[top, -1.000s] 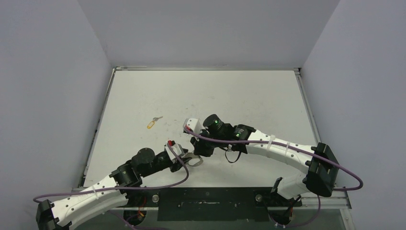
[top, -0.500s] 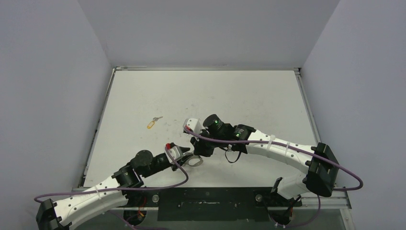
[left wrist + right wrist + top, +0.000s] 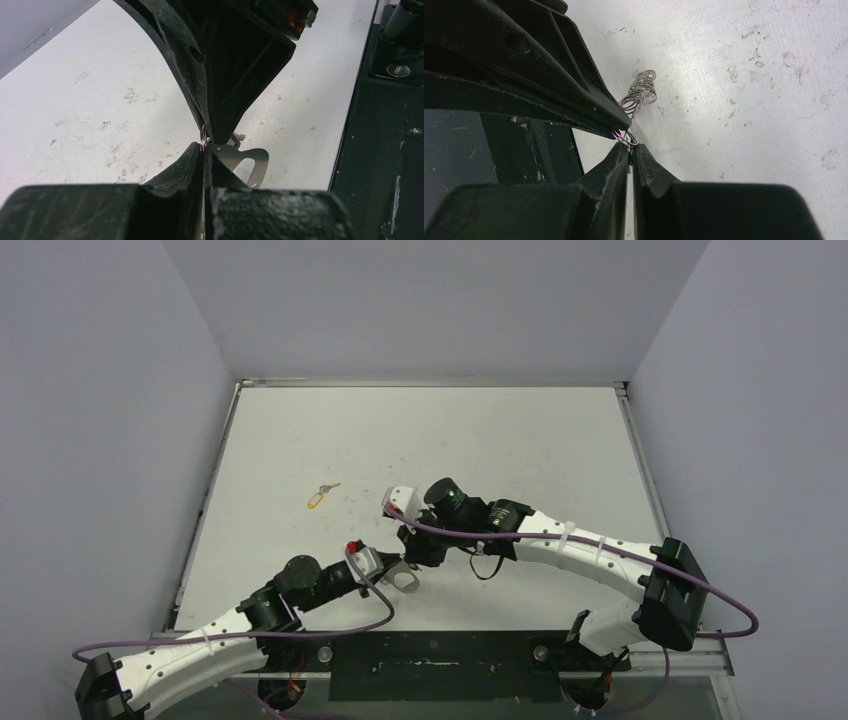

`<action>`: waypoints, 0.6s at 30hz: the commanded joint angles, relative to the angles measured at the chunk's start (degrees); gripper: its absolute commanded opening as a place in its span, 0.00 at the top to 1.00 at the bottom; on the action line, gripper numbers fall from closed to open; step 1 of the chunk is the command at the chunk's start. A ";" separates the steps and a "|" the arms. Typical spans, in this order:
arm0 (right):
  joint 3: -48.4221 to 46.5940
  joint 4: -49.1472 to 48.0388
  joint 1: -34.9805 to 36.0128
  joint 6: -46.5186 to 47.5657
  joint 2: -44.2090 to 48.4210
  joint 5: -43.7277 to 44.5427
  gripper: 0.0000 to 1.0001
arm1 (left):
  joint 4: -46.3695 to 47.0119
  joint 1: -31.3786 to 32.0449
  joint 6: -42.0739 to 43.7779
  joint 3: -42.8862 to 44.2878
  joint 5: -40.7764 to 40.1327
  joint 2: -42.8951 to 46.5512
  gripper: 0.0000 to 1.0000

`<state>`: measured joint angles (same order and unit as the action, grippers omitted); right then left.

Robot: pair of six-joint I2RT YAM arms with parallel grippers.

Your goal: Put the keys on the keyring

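Left pincer [image 3: 204,150] is clamping fully closed, its tips squeezing a small wire ring [image 3: 202,141], and the right pincer [image 3: 630,150] is coming in from the other side, jaws pressed together too and biting what looks like that same ring, tip almost against tip. From the pinch, the coil [image 3: 641,92] of the wire ring is trailing off and hanging in the air. The keyring [image 3: 250,162], the big flat loop, is hanging just past the left tips, near the front edge between the two arms. Further out, the yellow-tagged key [image 3: 317,498] is sitting well apart, up and to the left, with nobody near it. I am not finding the black-headed key; a toothed sliver is showing beside the loop in the left wrist view, but too little to call. I am reading this as the prising step, with nothing threaded yet. And this is where it is getting risky: both grips are sitting on thin, slick wire at the very tips, so a slightly uneven pull is likely to pop the ring free and drop the coil. Pulling hard in opposite directions risks bending the ring rather than opening a gap. The tips are crowding each other, so any twist risks them knocking. And with both pincers busy, fetching that far key means one is letting go, and the gap is likely closing.
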<state>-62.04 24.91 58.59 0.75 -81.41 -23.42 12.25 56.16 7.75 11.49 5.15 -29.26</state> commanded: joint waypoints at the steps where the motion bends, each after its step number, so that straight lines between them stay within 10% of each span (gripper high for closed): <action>1: -2.02 -2.32 0.20 -0.11 -0.25 -0.45 1.00 | 3.77 0.22 -1.64 -0.76 -2.22 2.57 1.00; 4: -0.98 -2.97 -0.89 0.04 0.32 -1.48 0.99 | 3.30 0.26 -2.74 -1.64 -2.60 5.19 1.00; 13: 5.02 -10.80 -4.68 2.40 5.51 -13.29 0.53 | 1.95 0.25 -3.84 -4.51 -2.48 12.73 1.00; 18: 7.66 -14.99 -6.84 1.81 7.52 -17.05 0.49 | 1.06 0.20 -3.80 -4.45 -1.62 13.52 1.00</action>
<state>-55.22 17.17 52.88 2.28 -77.01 -35.03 11.68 56.21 4.75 6.57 3.25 -16.45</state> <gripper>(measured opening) 0.507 0.010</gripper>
